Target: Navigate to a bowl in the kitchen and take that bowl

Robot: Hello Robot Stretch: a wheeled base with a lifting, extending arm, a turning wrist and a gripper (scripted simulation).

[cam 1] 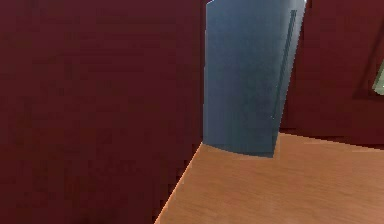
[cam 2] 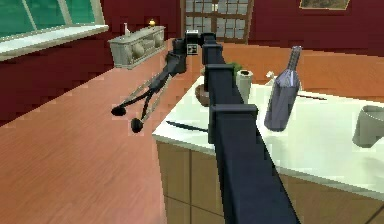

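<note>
Dark red walls (cam 1: 90, 100) and wooden floor (cam 2: 80, 150) around white-topped kitchen bench (cam 2: 310, 145). Along bench's left edge, long dark square arm (cam 2: 235, 140), likely stretched toward far end. Off that edge, gripper (cam 2: 128, 116) over bare floor, holding nothing; wide or narrow impossible to tell. By far-left corner, small brown rounded thing (cam 2: 202, 95), possibly the bowl.
</note>
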